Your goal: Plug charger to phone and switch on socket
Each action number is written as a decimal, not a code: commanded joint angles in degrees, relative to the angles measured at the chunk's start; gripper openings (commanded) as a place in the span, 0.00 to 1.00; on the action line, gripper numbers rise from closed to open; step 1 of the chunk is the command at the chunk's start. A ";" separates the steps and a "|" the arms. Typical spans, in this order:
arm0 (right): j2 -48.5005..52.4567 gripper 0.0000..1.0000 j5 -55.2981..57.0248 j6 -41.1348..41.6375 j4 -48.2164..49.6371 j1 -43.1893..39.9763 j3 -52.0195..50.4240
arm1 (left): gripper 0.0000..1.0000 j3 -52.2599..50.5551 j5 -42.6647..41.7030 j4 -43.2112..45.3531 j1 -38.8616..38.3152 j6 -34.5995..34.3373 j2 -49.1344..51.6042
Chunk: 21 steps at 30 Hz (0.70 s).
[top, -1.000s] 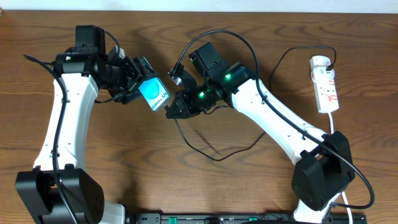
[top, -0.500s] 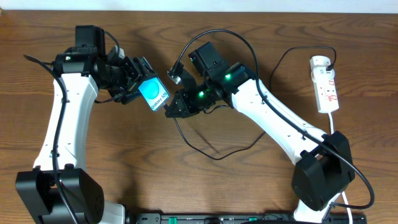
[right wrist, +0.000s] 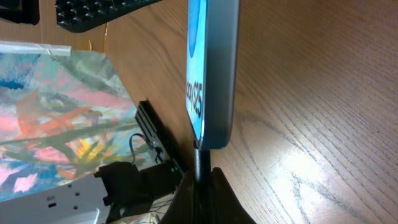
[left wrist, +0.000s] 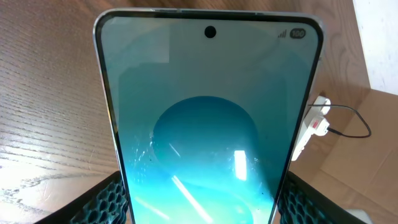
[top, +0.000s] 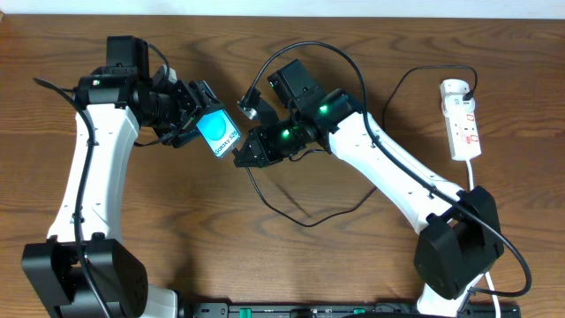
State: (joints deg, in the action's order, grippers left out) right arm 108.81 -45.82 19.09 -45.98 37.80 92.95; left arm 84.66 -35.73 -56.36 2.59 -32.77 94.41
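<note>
1. The left claw (top: 196, 119) is clamped on the small rectangular smartphone with a bright cyan-green screen (left wrist: 208, 124); its black ribbed pads (left wrist: 102, 202) press the two long edges
2. The right claw (top: 242, 157) has its fingers (right wrist: 227, 202) drawn together on the small black connector (right wrist: 199, 163) of the long, thin black charger cable (top: 309, 224)
3. The connector's tip touches the phone's short edge, at the end with the white text band (right wrist: 194, 99); how deep it sits cannot be told
4. From the right claw the cable trails in a loose loop across the brown wooden table (top: 221, 256)
5. The elongated white power strip with red switch markings (top: 463, 119) lies well apart from both claws, near the table's far right corner, its white cord (top: 474, 177) running back towards the right arm's base
</note>
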 commanded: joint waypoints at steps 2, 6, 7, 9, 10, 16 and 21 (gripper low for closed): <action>-0.04 0.01 -1.01 0.61 0.37 0.17 0.09 | 0.07 0.31 -2.51 -0.02 0.24 0.15 -0.44; -0.04 0.01 -0.79 0.61 0.37 0.17 0.09 | 0.07 0.31 -2.78 -0.02 0.24 0.13 -0.44; -0.04 0.01 -0.74 0.61 0.39 0.17 0.09 | 0.07 0.31 -2.89 0.00 0.24 0.15 -0.44; -0.04 0.01 -0.74 0.61 0.39 0.17 0.09 | 0.07 0.31 -2.89 0.00 0.24 0.15 -0.44; -0.04 0.01 -0.74 0.61 0.39 0.17 0.09 | 0.07 0.31 -2.89 0.00 0.24 0.15 -0.44; -0.04 0.01 -0.57 0.61 0.42 0.17 0.09 | 0.07 0.31 -3.37 0.20 0.24 0.15 -0.44; -0.04 0.01 -0.63 0.61 0.96 0.17 0.09 | 0.07 0.31 -3.78 0.76 0.24 0.17 -0.44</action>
State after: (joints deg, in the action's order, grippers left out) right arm 108.81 -45.82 19.09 -45.60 37.80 92.95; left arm 84.66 -36.82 -55.66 2.59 -32.75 94.41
